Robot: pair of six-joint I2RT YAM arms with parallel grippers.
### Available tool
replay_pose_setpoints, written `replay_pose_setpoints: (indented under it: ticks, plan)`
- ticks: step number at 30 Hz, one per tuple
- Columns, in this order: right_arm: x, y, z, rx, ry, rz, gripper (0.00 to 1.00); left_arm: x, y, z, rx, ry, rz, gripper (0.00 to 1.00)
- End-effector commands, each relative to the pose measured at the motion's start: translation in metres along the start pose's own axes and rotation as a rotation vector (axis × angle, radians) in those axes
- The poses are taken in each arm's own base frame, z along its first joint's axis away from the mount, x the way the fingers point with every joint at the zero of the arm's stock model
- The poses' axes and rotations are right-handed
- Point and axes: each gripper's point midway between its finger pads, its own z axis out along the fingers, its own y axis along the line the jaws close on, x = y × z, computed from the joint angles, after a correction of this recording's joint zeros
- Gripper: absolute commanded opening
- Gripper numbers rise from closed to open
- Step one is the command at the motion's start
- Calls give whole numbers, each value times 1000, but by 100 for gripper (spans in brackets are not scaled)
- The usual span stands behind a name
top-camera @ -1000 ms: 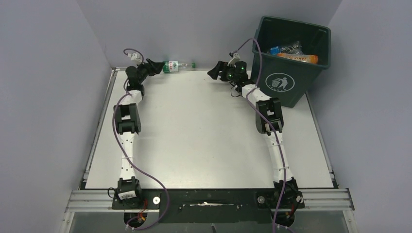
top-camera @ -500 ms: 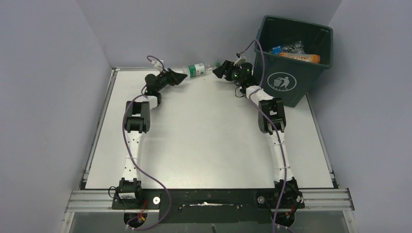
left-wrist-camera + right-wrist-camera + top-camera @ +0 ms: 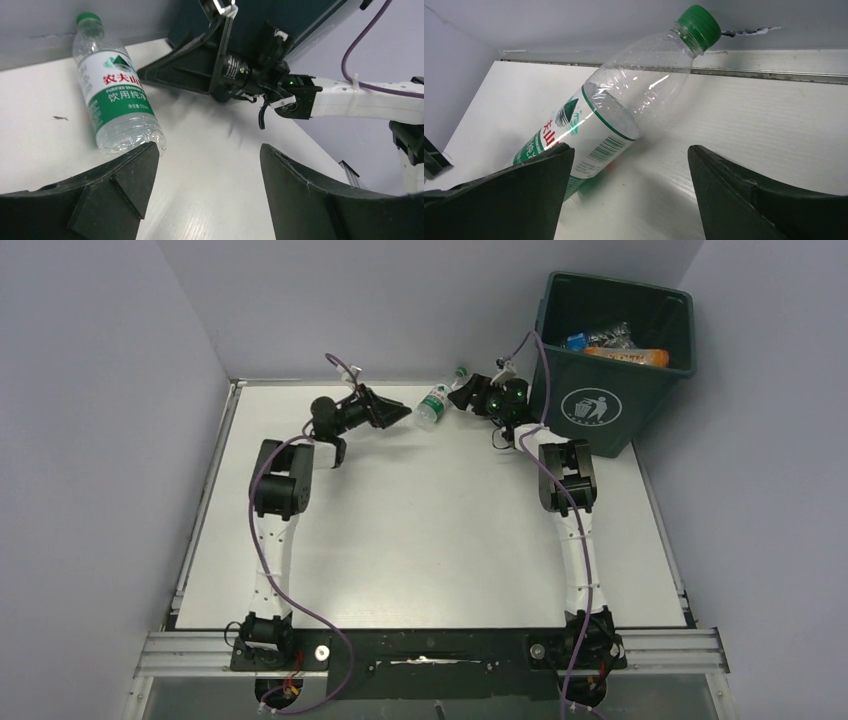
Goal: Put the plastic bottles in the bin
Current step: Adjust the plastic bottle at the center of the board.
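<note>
A clear plastic bottle (image 3: 437,400) with a green label and green cap lies on the table near the back edge, between my two grippers. It also shows in the left wrist view (image 3: 112,87) and in the right wrist view (image 3: 624,107). My left gripper (image 3: 398,415) is open and empty, just left of the bottle. My right gripper (image 3: 466,392) is open and empty, just right of it. The dark green bin (image 3: 600,400) stands at the back right and holds several bottles (image 3: 610,345).
The white table (image 3: 430,530) ends at a metal rail and grey wall along the back. The bin stands close behind my right arm (image 3: 565,475).
My left gripper carried the bottle right along the back edge and let it go. The bottle now lies free on the table. My right gripper shifted slightly right, toward the bin.
</note>
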Motion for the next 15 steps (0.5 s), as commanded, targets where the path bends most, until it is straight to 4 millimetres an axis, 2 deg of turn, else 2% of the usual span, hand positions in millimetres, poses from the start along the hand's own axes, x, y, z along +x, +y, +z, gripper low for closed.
replay_pose_setpoints:
  ticks: [1, 4, 5, 7, 9, 11, 13, 15]
  plan:
    - [-3, -39, -23, 83, 14, 90, 87, -64, -37, -21, 60, -72, 143, 74]
    - [-6, -41, -24, 79, 13, 95, 87, -77, -10, -20, -34, -76, 160, 75]
    - [-6, -40, -23, 77, 14, 96, 88, -87, -3, -13, -43, -79, 185, 75]
    - [-8, -37, -23, 72, 10, 102, 88, -91, 15, 7, -39, -57, 183, 75]
    - [-9, -35, -21, 66, 6, 112, 88, -73, 41, 25, -30, -15, 146, 74]
    - [-10, -32, -20, 57, 2, 120, 89, -61, 57, 40, -26, 4, 129, 74]
    - [-10, -28, -17, 44, 2, 125, 89, -51, 69, 49, -29, 6, 114, 75]
    - [-6, -22, -13, 26, 6, 134, 89, -44, 73, 52, -16, -4, 110, 77]
